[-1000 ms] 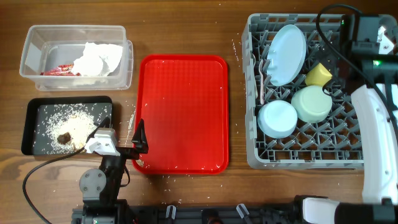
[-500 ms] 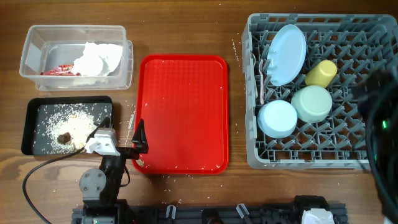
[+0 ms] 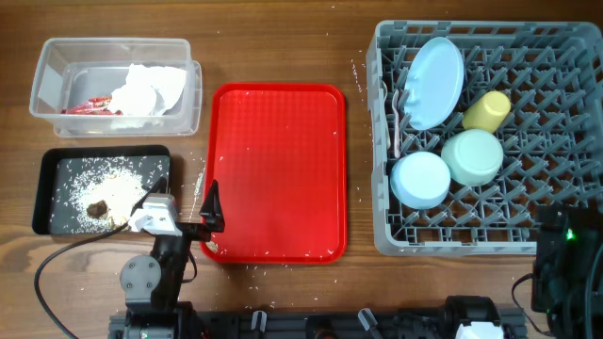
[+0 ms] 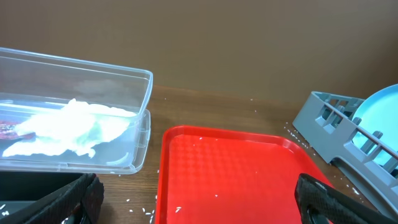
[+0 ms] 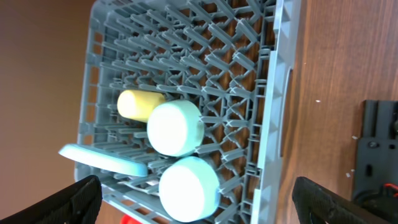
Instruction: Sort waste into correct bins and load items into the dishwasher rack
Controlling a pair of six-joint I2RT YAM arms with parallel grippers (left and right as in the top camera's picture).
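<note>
The large grey plastic dishwasher rack (image 3: pixel 462 247) holds the pale blue large plate (image 3: pixel 435 81) propped between pegs, the small yellow cup (image 3: pixel 486 111) on its side, and the mint-green bowl (image 3: pixel 472 156) and pale blue small bowl (image 3: pixel 420 179) upturned, likely to drain. Crumpled white paper napkins (image 3: pixel 146 89) lie in the clear plastic tub (image 3: pixel 113 42), brownish food scraps (image 3: pixel 97 208) in the shallow black tray (image 3: pixel 42 193). Left gripper (image 4: pixel 196 193) and right gripper (image 5: pixel 196 190) gape wide, both empty. Fork and spoon cannot be made out; the right arm (image 3: pixel 565 273) is cropped overhead.
</note>
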